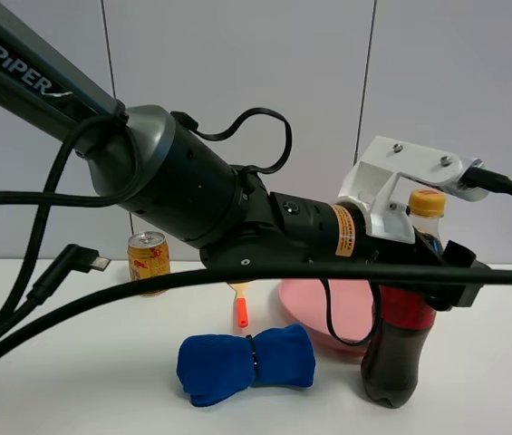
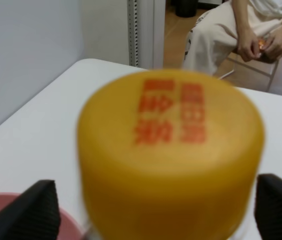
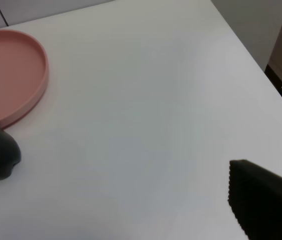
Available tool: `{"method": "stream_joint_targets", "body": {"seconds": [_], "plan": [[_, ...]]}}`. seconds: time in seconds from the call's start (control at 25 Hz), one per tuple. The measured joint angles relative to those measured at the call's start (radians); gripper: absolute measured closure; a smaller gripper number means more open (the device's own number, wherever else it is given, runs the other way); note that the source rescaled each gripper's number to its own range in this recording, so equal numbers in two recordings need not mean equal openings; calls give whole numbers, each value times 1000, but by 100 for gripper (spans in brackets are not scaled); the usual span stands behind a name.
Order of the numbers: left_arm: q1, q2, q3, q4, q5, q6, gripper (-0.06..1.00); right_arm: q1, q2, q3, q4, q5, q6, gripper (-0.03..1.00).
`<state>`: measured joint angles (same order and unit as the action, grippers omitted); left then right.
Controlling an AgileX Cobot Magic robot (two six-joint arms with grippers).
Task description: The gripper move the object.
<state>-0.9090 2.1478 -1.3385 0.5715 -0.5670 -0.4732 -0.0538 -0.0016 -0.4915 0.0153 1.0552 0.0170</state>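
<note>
The bottle stands upright on the white table at about 4 o'clock in the high view. Its dark base is just beside the pink plate, which lies at its 10 o'clock. The left gripper reaches across from the 10 o'clock side and sits at the bottle's shoulder, level with the top of the red label and below the yellow-orange cap. In the left wrist view, 2 ribbed black fingers flank the cap, 1 on each side. The cap hides the bottle's body, so I cannot tell whether the pads press on it or only straddle it.

A rolled blue cloth lies at the bottle's 9 o'clock. The small spatula is at the cloth's 12 o'clock, and the gold can stands at the cloth's 10 o'clock.

The right gripper hangs over bare table with its jaws spread wide. Only 1 finger is plainly in view, and nothing is between the jaws. A seated person is beyond the table's right edge.
</note>
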Motion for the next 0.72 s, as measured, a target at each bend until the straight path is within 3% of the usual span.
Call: {"method": "stream_joint_targets", "body": {"seconds": [0.4,0.72], "plan": [[-41,-102,-1,-1,249,47,-2,0,0,0,0,0,0,-3],[-41,-171,-2,-8,383,91,-5,0,0,0,0,0,0,-3]]}}
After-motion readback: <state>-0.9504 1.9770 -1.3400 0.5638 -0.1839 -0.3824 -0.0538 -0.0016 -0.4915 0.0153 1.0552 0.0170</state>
